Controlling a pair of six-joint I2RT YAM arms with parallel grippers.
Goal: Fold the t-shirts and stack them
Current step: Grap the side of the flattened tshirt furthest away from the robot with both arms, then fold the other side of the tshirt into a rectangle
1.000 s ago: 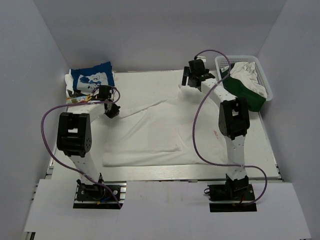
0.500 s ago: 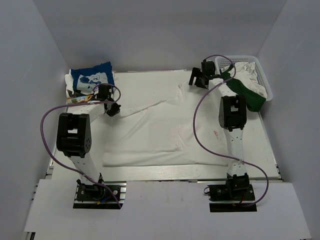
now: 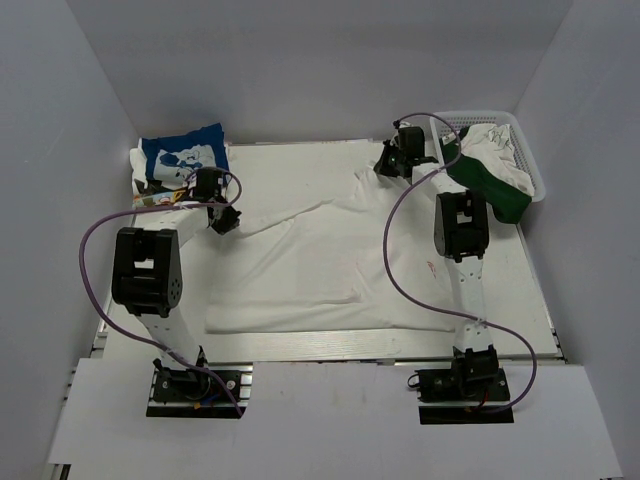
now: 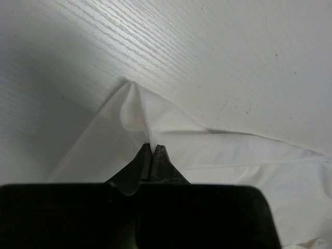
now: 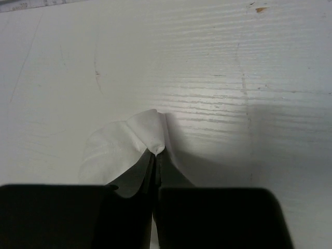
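A large white t-shirt (image 3: 300, 260) lies spread over the middle of the table. My left gripper (image 3: 226, 222) is shut on the shirt's left far corner, and the cloth rises in a peak from the closed fingertips (image 4: 152, 147) in the left wrist view. My right gripper (image 3: 385, 165) is shut on the shirt's right far corner. In the right wrist view a small fold of white cloth (image 5: 119, 148) is pinched at the tips (image 5: 155, 152). A blue t-shirt (image 3: 183, 152) with white print sits folded at the back left.
A white basket (image 3: 528, 152) at the back right holds crumpled white and green cloth (image 3: 490, 175). White walls close in the table on three sides. Purple cables loop from both arms.
The right gripper came down onto the far right corner of the white t-shirt and shut on it. The left gripper kept its hold and place.
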